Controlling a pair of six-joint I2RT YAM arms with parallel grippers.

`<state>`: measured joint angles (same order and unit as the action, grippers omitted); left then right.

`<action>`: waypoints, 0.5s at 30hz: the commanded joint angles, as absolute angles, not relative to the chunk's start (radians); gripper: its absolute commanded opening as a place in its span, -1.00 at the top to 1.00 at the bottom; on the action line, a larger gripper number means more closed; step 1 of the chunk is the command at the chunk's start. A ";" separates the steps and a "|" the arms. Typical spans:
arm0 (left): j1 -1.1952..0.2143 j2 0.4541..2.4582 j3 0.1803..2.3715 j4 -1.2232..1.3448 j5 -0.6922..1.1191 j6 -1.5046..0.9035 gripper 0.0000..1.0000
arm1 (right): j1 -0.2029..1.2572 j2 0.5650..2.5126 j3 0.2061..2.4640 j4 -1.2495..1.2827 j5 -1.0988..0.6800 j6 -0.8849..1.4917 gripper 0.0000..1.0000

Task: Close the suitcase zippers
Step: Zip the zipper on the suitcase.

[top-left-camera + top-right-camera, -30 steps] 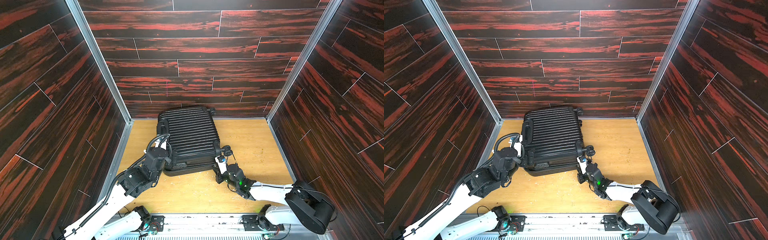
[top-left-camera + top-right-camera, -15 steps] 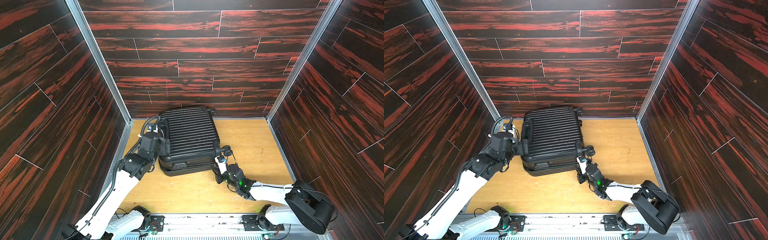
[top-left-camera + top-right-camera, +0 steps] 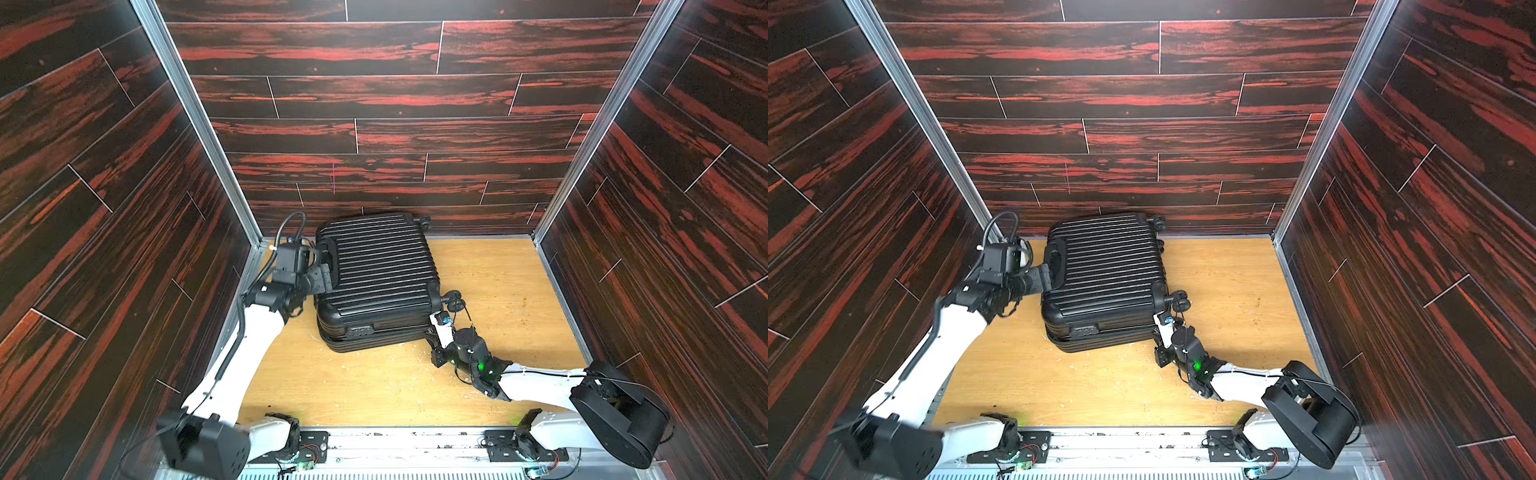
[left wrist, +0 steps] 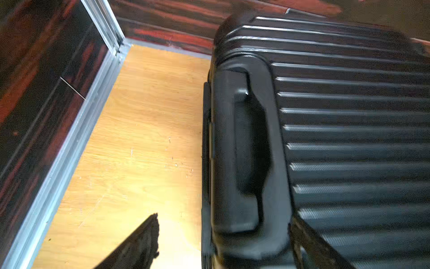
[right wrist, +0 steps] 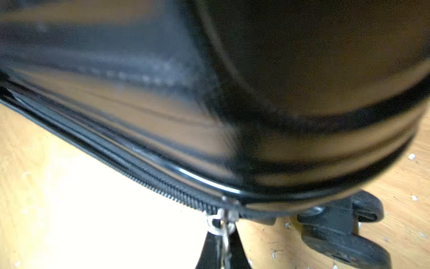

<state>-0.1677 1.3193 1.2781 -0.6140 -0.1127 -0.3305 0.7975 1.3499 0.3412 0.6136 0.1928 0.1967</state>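
The suitcase (image 3: 382, 270) lay toward twelve o'clock on the tabletop (image 3: 374, 386). Our right pincer (image 5: 223, 246) pinched the pull (image 5: 223, 221) of the zippers (image 5: 144, 179) at its five-o'clock corner. Our left pincer (image 3: 324, 270) gaped at nine o'clock. We feared the pull slipping free round the bend, with the case unclamped.

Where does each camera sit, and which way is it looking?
Top views: twin cameras high at the robot's end, looking down at the small black ribbed hard-shell suitcase on the wooden floor; both arms show.
Left wrist: on the left arm, facing the suitcase's recessed handle; the open left gripper straddles its end.
Right wrist: on the right arm, close on the black zipper track; the right gripper pinches the silver pull.
Shared: every view shows suitcase and floor.
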 commanded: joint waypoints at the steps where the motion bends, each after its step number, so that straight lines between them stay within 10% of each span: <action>1: -0.122 1.399 1.351 -0.626 -0.052 -0.347 -0.60 | 0.798 1.330 0.368 0.709 0.213 0.182 1.00; 15: -0.081 1.689 1.515 -0.673 0.146 -0.376 0.17 | 0.798 1.332 0.380 0.681 0.214 0.173 1.00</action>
